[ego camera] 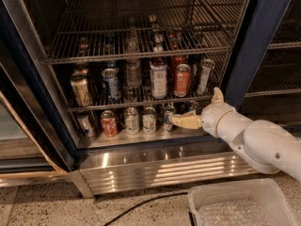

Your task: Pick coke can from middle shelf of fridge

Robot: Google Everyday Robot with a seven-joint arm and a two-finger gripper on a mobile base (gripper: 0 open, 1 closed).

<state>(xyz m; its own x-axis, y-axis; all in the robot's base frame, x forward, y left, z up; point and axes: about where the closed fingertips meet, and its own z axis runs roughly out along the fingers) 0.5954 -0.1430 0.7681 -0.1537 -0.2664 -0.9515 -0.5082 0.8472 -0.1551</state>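
Note:
The coke can (182, 80), orange-red with a silver top, stands upright toward the right of the middle shelf (117, 106), between a tall white-labelled bottle (158, 77) and a slim silver can (204, 76). My gripper (194, 107) is open, low at the right of the fridge (254, 41). One cream finger (184, 121) reaches left among the bottom-row cans and the other (217, 96) points up. The gripper sits just below and slightly right of the coke can and holds nothing.
A blue can (111, 84) and a tan can (81, 89) stand at the left of the middle shelf. A small red can (109, 124) and other cans line the bottom row. The ribbed steel base panel (155, 173) juts out below. A white bin (235, 204) and a black cable (141, 205) lie on the floor.

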